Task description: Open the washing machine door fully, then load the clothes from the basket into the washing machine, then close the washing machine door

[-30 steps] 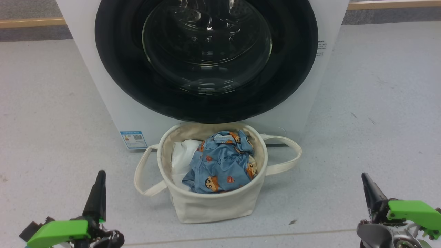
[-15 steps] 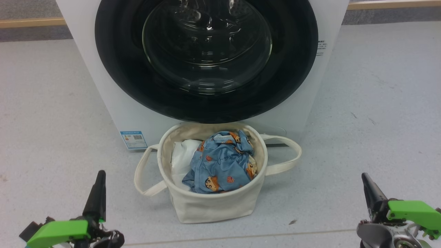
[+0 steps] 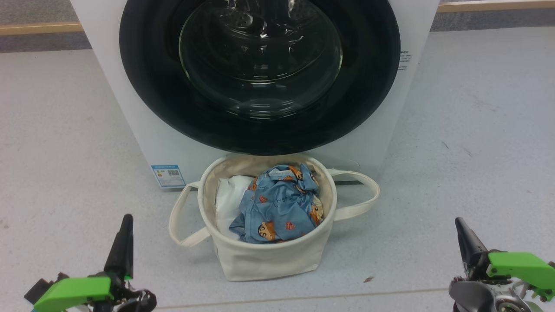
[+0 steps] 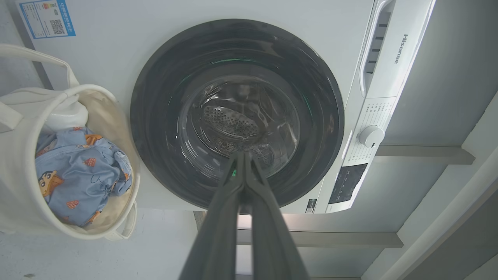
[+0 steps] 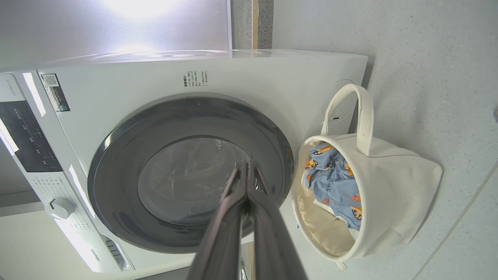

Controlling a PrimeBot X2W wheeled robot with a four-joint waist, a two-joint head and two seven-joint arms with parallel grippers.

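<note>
A cream canvas basket (image 3: 269,260) stands on the floor just in front of a white washing machine (image 3: 138,130), directly below its closed door (image 3: 147,99). Inside the basket the clothes (image 3: 277,208), light-blue fabric printed with orange-and-brown cartoon figures, lie crumpled toward the right, against a plain white cloth (image 3: 227,195) on the left. The basket's two looped handles hang outward, one on each side. The pale grey speckled floor (image 3: 477,130) runs back to a wooden strip (image 3: 39,28) behind the machine. The door's wide glossy black rim rings a bulging clear glass bowl, through which the perforated steel drum (image 4: 229,122) shows. A small blue label (image 3: 168,174) sits at the machine's lower left corner. The left gripper (image 3: 126,221) and right gripper (image 3: 458,223) hover low on either side of the basket, apart from it, each with its two dark fingers pressed together and holding nothing.
</note>
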